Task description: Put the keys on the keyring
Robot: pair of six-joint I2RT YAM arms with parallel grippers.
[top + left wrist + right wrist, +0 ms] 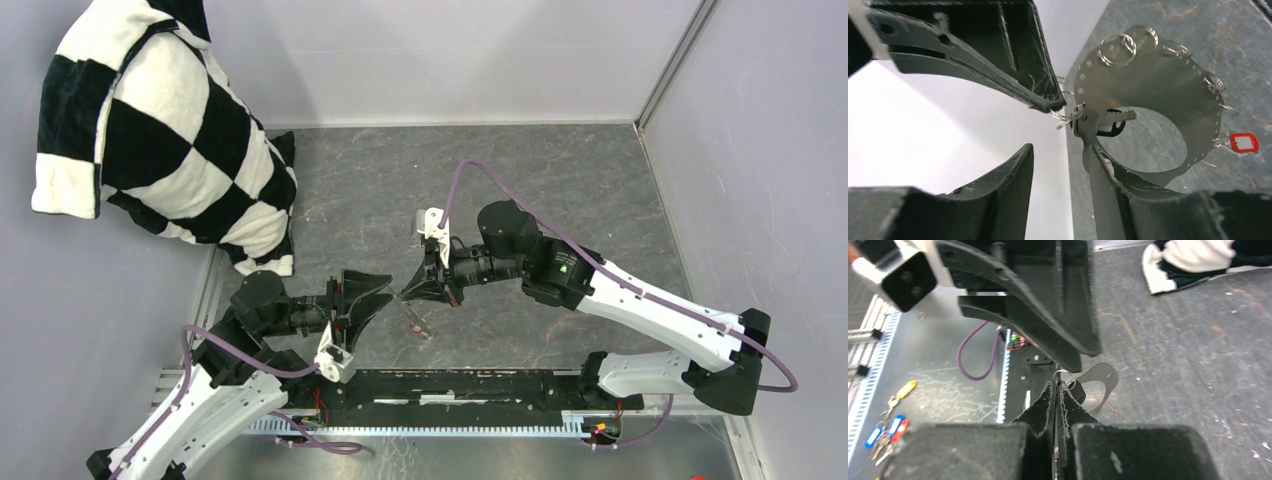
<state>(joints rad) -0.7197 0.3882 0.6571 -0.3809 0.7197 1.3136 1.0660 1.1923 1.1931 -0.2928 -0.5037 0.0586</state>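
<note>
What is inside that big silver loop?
A black-headed key shows inside the keyring opening, with grey table behind. The right pincer covers the loop's lower edge.

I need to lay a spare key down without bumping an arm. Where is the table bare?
Bare: the far stretch of table between the pillow and the right wall, beyond the right arm. Crowded: near centre, where the left gripper and right gripper meet at the keyring; the pillow fills the far-left corner.
</note>
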